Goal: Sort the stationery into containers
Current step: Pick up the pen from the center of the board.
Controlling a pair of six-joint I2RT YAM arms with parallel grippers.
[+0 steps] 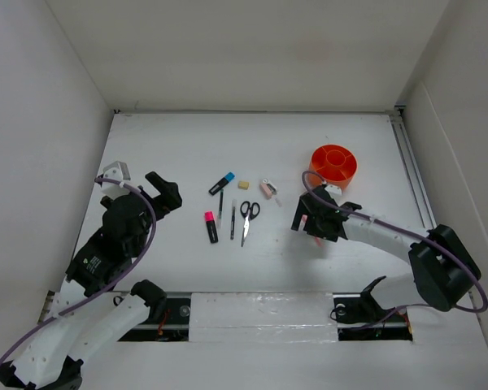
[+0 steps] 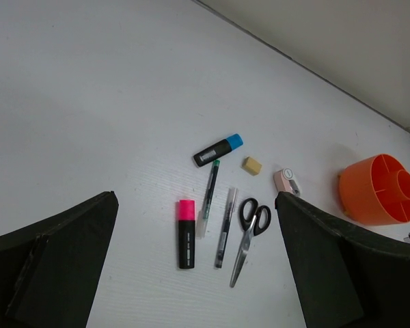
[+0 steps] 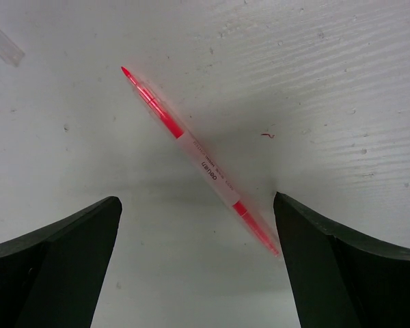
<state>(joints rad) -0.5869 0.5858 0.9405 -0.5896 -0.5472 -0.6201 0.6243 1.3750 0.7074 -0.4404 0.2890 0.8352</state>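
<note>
Since the pink pen (image 3: 203, 164) lies slantwise on the worktop between the orange tub (image 1: 334, 162) and the near edge, the right gripper (image 3: 197, 205), jaws wide and empty, could pinch it askew and roll it away. The left gripper (image 2: 196, 198), equally wide and empty, hangs by the left edge.

white tabletop (image 1: 187, 268), plain white enclosure walls (image 1: 252, 57) on three sides, metal rail (image 1: 415, 175) along right table edge, tiny red speck (image 3: 266, 135) on the tabletop, right wrist view

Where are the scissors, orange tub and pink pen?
scissors (image 2: 246, 238): left wrist view, on the pivot.
orange tub (image 1: 347, 173): top external view, on its outer wall.
pink pen (image 3: 205, 166): right wrist view, mid barrel.
</note>
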